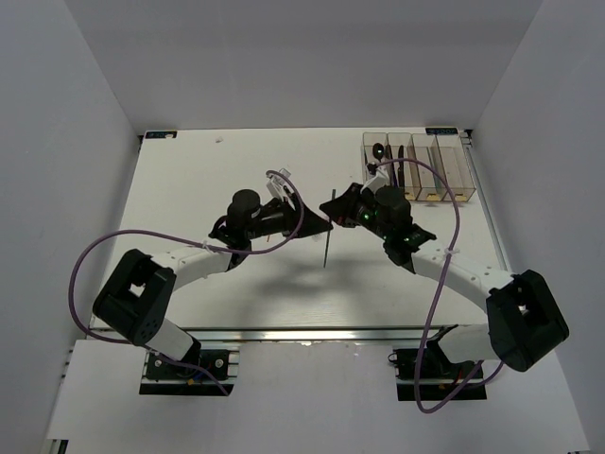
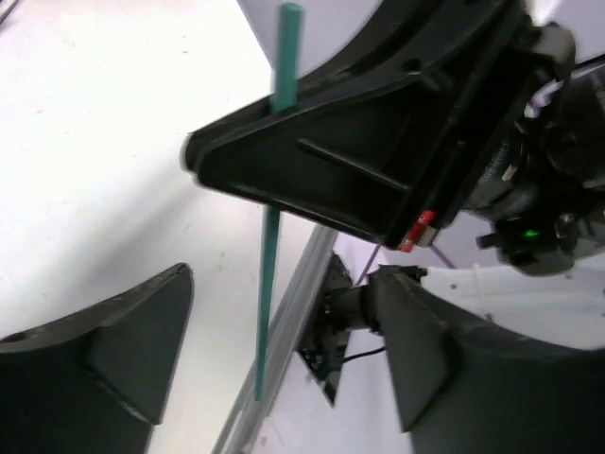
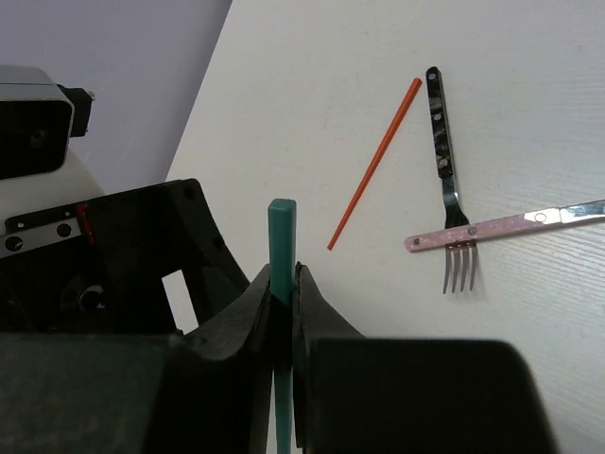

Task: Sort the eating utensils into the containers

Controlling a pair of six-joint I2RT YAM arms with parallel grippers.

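Green chopstick is pinched upright between the pressed-together fingers of the right pincer, with its upper end standing clear above the fingertips. In the left wrist view the same chopstick is seen hanging below the right pincer's black body. Its lower length passes between the fingers of the left pincer, which are spread wide; it is touched by neither. From above, both pincers are seen close together over the middle of the tabletop.

Clear containers are set in a row at the far right corner, well apart from the pincers. Dark pieces are seen in the leftmost bins.

An orange chopstick, a dark speckled-handled fork and a pink-handled utensil are seen lying on the tabletop. The pink handle is crossed by the fork near its tines.
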